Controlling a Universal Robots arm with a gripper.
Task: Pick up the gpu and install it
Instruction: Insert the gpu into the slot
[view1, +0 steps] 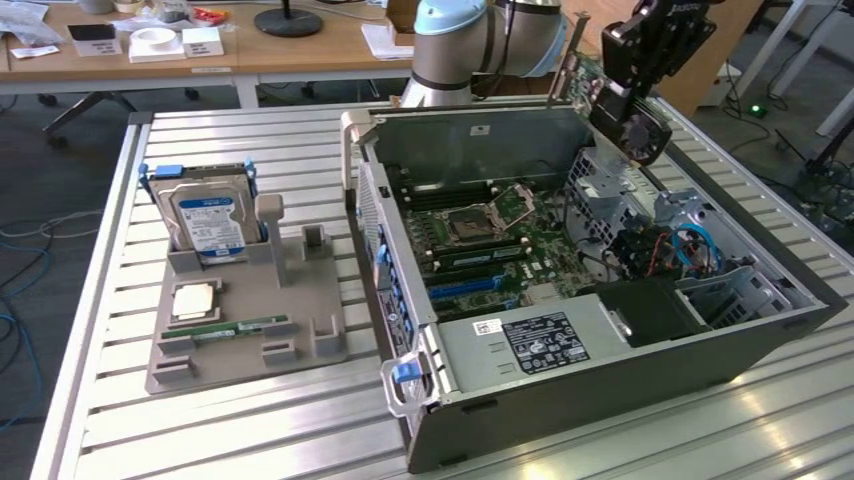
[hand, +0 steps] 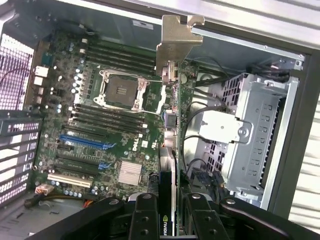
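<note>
The black two-fingered gripper (hand: 170, 212) is closed on the thin green gpu card (hand: 169, 150), which is held in the air above the open grey metal computer case (view1: 601, 360). The card's silver metal bracket (hand: 176, 45) is at the end far from the fingers. Free room is seen beyond the card, over the green motherboard (hand: 115, 125). A silver drive cage (hand: 255, 135) stands near one side of the card. From the wrist the card is seen edge-on, so its faces are hardly made out, and its held end is covered by the fingers.

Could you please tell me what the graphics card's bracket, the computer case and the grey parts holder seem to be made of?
Bracket of the graphics card: bare metal, by its dull sheen and folded tab.
Computer case: likely sheet metal, grey finish; thin bent panels with punched holes.
Parts holder: probably matte grey plastic; blocky slots, no shine.
</note>
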